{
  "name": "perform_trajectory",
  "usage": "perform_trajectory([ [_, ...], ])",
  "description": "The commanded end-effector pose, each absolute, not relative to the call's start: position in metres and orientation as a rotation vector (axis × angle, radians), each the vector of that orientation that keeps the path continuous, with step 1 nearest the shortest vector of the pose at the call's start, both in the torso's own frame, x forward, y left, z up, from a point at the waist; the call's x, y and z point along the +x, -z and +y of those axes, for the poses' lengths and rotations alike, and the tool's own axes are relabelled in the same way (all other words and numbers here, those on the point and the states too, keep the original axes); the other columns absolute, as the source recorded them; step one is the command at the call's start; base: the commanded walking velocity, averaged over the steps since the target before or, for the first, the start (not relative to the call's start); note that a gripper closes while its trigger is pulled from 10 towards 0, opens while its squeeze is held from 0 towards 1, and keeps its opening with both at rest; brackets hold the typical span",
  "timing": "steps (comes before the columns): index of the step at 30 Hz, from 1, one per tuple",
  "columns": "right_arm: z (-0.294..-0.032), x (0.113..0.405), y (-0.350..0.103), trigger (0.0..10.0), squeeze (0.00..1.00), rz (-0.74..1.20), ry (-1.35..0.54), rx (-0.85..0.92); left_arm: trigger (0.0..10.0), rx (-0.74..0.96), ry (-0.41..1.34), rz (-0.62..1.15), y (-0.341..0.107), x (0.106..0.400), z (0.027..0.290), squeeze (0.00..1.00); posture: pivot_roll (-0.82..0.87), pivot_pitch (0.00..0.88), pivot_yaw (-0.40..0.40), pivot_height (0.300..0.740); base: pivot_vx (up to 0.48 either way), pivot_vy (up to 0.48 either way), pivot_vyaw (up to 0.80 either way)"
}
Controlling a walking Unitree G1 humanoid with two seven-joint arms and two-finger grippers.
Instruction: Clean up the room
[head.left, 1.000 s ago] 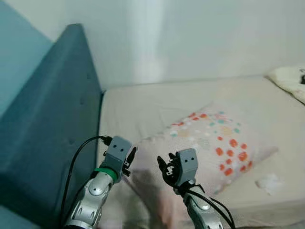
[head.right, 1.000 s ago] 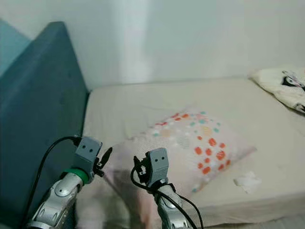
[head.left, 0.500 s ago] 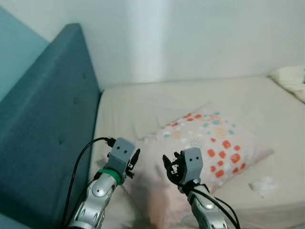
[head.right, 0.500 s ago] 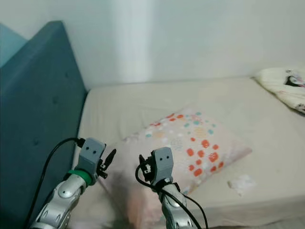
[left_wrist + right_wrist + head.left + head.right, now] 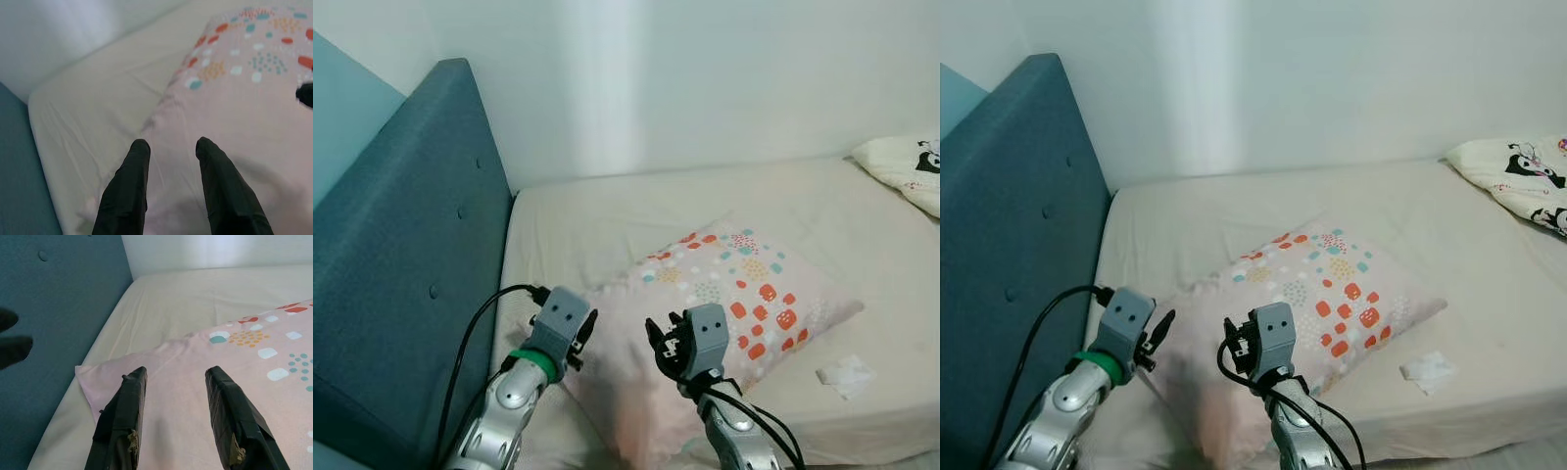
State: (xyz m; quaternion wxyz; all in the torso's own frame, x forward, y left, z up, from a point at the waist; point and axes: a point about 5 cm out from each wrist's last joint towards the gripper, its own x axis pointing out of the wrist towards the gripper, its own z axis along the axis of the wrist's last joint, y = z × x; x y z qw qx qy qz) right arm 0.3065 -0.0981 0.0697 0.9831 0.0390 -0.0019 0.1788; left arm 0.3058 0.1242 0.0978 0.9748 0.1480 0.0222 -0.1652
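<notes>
A pale pink pillow [image 5: 724,294] with orange, teal and white dots lies slanted on the beige mattress [image 5: 607,215]. Both my arms are raised over its plain near end. My left gripper [image 5: 585,331] hangs open above the pillow's near left edge, and in the left wrist view its two black fingers [image 5: 132,166] stand apart over the pink cloth. My right gripper [image 5: 661,343] is open too, just to the right, and the right wrist view looks between its fingers [image 5: 129,396] at the pillow's plain pink cloth. Nothing is held.
A teal padded headboard [image 5: 401,264] runs along the left of the bed. A crumpled white tissue [image 5: 845,374] lies near the mattress's front right edge. A white cartoon-print pillow [image 5: 906,166] sits at the far right, with a white wall behind.
The whole view has shifted slightly, bringing more of the cartoon-print pillow into sight. Both grippers keep nearly the same open pose over the dotted pillow's near end.
</notes>
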Motion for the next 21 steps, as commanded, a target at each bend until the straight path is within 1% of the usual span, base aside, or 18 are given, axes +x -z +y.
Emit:
perform_trajectory([
  [1,-0.0990,0.3034,-0.0683,10.0,0.00,-0.007,-0.357,0.086,10.0,0.288,0.340,0.073,-0.0935,0.3028,0.1251,0.00,-0.10,0.085,0.097,0.731,0.000,0.000,0.00],
  [3,-0.1000,0.3033,-0.0689,10.0,0.00,-0.014,-0.347,0.082,10.0,0.270,0.335,0.087,-0.0917,0.3025,0.1253,0.00,-0.10,0.085,0.097,0.731,0.000,0.000,0.00],
  [5,-0.1004,0.3043,-0.0696,10.0,0.00,-0.015,-0.329,0.063,10.0,0.257,0.328,0.097,-0.0902,0.3034,0.1244,0.00,-0.10,0.084,0.096,0.721,0.000,0.000,0.00],
  [13,-0.1023,0.3047,-0.0682,10.0,0.00,-0.009,-0.320,0.056,10.0,0.262,0.324,0.091,-0.0909,0.3053,0.1229,0.00,-0.10,0.077,0.096,0.721,0.000,0.000,0.00],
  [21,-0.1053,0.3059,-0.0690,10.0,0.00,-0.008,-0.310,0.058,10.0,0.265,0.327,0.088,-0.0919,0.3066,0.1213,0.00,-0.11,0.068,0.095,0.691,0.000,0.000,0.00],
])
